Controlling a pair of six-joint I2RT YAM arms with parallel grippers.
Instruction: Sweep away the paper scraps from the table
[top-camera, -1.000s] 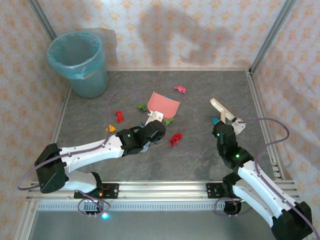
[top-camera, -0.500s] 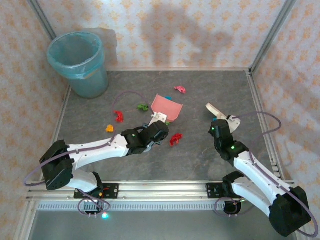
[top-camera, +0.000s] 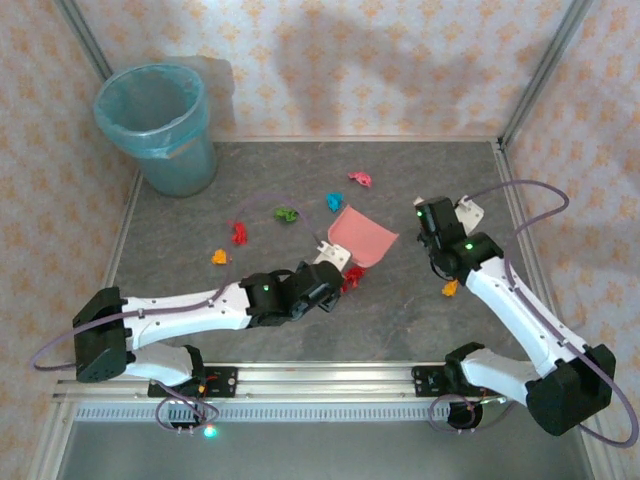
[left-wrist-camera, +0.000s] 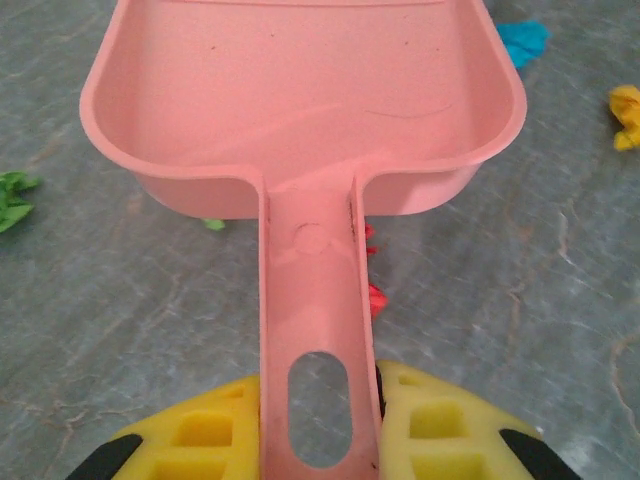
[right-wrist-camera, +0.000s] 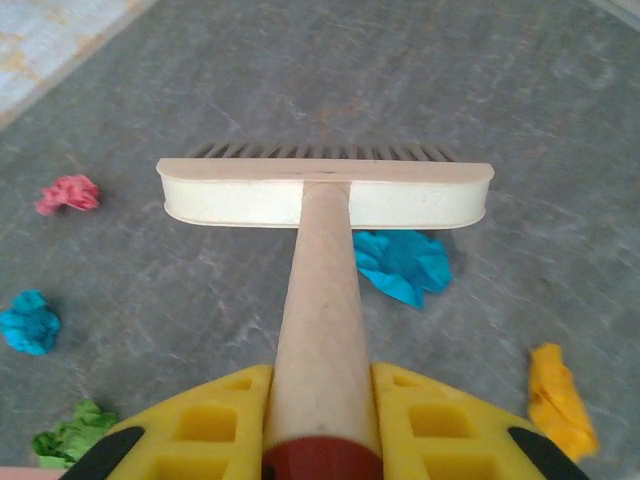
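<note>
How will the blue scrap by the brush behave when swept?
The blue scrap is a loose crumpled wad: probably very light, skidding ahead of the brush. Its irregular folds suggest it won't roll far. The table looks smooth, so it may slip sideways off the bristles.
</note>
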